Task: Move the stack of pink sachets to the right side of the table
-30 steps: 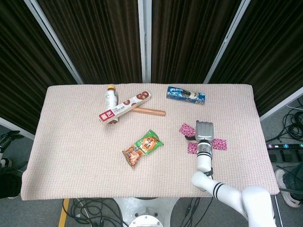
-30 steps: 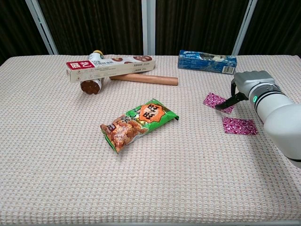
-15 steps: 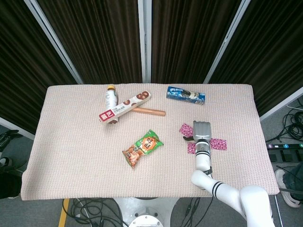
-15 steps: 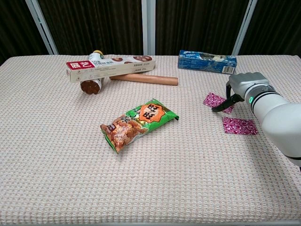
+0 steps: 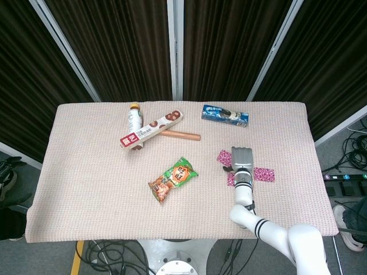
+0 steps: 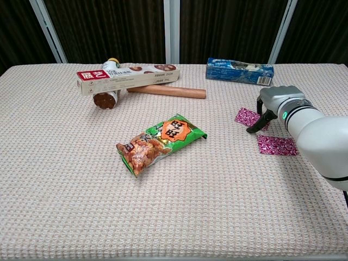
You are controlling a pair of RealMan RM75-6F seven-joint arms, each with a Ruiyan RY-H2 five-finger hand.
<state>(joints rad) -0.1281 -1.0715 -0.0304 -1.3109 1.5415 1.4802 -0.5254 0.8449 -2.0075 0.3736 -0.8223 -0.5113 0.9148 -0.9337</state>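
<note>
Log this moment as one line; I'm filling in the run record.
right robot hand: over pink sachets, fingers down, not gripping | second sachet: flat on table, apart | left robot hand: not in view

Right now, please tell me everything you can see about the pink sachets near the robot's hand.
The pink sachets are small flat packets of glossy magenta foil with a fine pale pattern. They are not stacked: one lies flat on the cloth toward the right of the table, and another lies further back and to its left, apart from it. The right hand is over them, a dark fingertip reaching the rear sachet. It does not grip the sachet.
</note>
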